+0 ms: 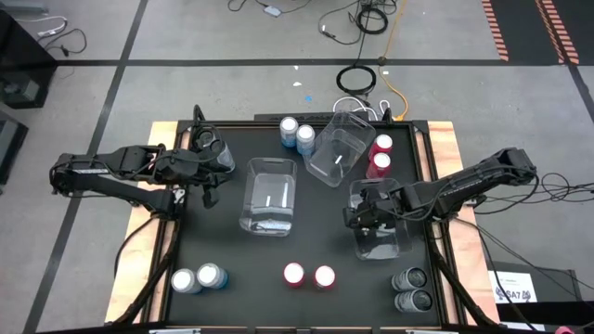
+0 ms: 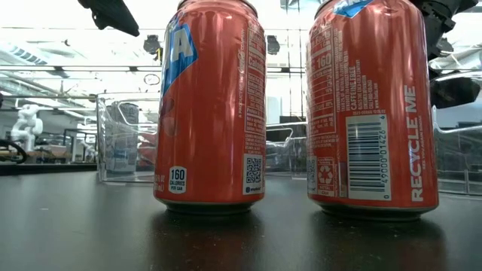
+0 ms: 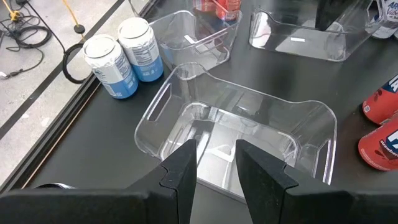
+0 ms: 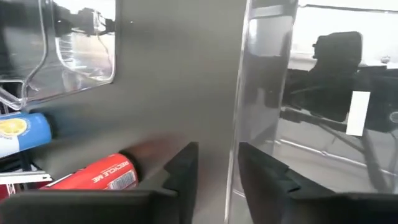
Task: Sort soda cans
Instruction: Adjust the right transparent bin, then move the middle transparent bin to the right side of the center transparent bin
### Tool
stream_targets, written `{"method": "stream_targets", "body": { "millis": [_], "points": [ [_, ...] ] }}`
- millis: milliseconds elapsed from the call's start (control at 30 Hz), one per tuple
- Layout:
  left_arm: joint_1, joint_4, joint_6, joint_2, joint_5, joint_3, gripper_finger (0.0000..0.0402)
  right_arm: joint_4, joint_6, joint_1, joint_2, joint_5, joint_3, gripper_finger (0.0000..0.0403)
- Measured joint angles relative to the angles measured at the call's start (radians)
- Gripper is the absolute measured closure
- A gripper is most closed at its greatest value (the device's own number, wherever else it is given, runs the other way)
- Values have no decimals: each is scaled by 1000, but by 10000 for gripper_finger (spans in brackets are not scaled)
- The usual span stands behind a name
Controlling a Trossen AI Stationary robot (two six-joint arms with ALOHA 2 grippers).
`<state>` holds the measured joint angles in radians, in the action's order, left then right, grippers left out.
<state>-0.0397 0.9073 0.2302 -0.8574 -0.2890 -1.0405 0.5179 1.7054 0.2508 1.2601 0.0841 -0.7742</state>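
Soda cans stand upright in pairs on the black table: light blue cans point(image 1: 296, 133) at the far edge and light blue cans point(image 1: 197, 278) near left, red cans point(image 1: 380, 156) far right and red cans point(image 1: 308, 276) near the front, dark cans point(image 1: 411, 289) near right, and dark cans point(image 1: 210, 144) far left. My left gripper point(image 1: 209, 190) point(image 3: 216, 168) is open with a narrow gap, just left of the middle clear bin point(image 1: 269, 197). My right gripper point(image 1: 357, 215) point(image 4: 217, 171) is open at the right clear bin point(image 1: 382, 232); its fingers straddle that bin's left wall. My right gripper has one finger inside and one outside the right bin's upright left wall point(image 4: 235, 124), coming down at a slant from the table's right. The wall runs close along one finger point(image 4: 261, 177); whether it touches I cannot tell. The bin rests flat on the table.
A third clear bin point(image 1: 336, 148) lies tilted at the far middle, between the far blue and red cans. The low view is filled by the two front red cans point(image 2: 209, 105) point(image 2: 369, 105). Wooden table edges point(image 1: 445, 139) frame the mat; cables lie on the floor beyond.
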Motion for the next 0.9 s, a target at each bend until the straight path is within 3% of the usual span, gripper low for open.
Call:
{"method": "stream_targets", "body": {
  "millis": [233, 533, 633, 767, 900],
  "points": [
    [0, 0, 0, 0, 0, 0, 278, -51, -41, 0, -88, 63, 0, 245],
    [0, 0, -1, 0, 0, 0, 278, -60, -173, -4, -296, 272, 0, 246],
    [0, 0, -4, 0, 0, 0, 278, -64, -235, -30, -324, 291, -4, 247],
    [0, 1, -9, 0, -1, 0, 278, -37, -358, -78, -323, 310, -68, 248],
    [0, 1, -10, 0, -2, 0, 278, 75, -501, -142, -289, 340, -218, 248]
  ]
}}
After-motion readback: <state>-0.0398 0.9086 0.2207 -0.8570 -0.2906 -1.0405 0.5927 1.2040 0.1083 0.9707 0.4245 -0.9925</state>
